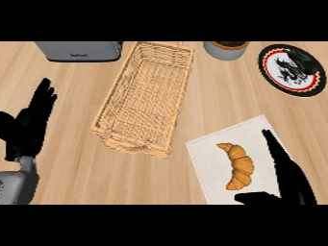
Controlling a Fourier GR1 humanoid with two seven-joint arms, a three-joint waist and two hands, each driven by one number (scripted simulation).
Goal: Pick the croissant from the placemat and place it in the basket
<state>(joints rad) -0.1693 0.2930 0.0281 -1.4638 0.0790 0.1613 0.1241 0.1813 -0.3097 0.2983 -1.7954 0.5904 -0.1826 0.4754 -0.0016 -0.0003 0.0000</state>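
The right hand (288,178) lies open just right of the croissant (239,166), holding nothing; closing off-centre could slide it across the placemat (216,185), away from the basket (146,96).

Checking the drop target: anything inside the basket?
The wicker basket shows only its woven floor and walls; nothing lies in it. The near wall hides a thin strip of floor. The croissant is on the placemat, beside the open right hand.
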